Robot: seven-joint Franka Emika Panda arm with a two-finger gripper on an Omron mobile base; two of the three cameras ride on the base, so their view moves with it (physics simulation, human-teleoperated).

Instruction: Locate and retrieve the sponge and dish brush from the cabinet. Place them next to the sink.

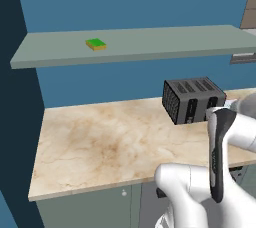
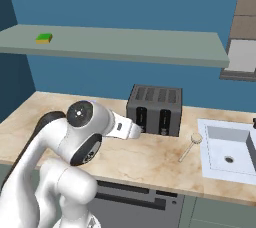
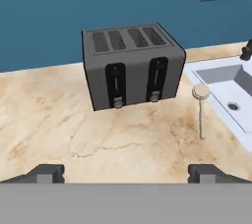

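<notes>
Hand view, facing out over the pale marble table [image 3: 74, 129] from low down. Showing the tool [image 3: 127, 175] nearest the lens, spread about as wide as possible and gripping nothing. Catching, a little farther on and to the right, the dish brush [image 3: 201, 112] lying flat on the table, round beige head pointing toward the wall, thin handle trailing back toward the lens, just beside the sink [image 3: 216, 76] and apparently already in its place. Taking in, behind that, a black four-slot toaster [image 3: 130, 66] standing against the blue wall. Looking farther and higher from the two base views, and finding the sponge [image 1: 95, 44] resting alone on the lower board of the cabinet [image 1: 160, 42], well to the left of the toaster and well apart from the tool. Judging the sponge to be the item left to fetch. Expecting it to be light, soft and a bit springy, squashing under a hard pinch rather than slipping, and not fragile. Suggesting a hold across its shorter sides at mid-height, straddling both the green and the orange layer, coming in from above or from the shelf's front edge, minding the upper board overhead. Calling first for a long reach upward and to the left.
</notes>
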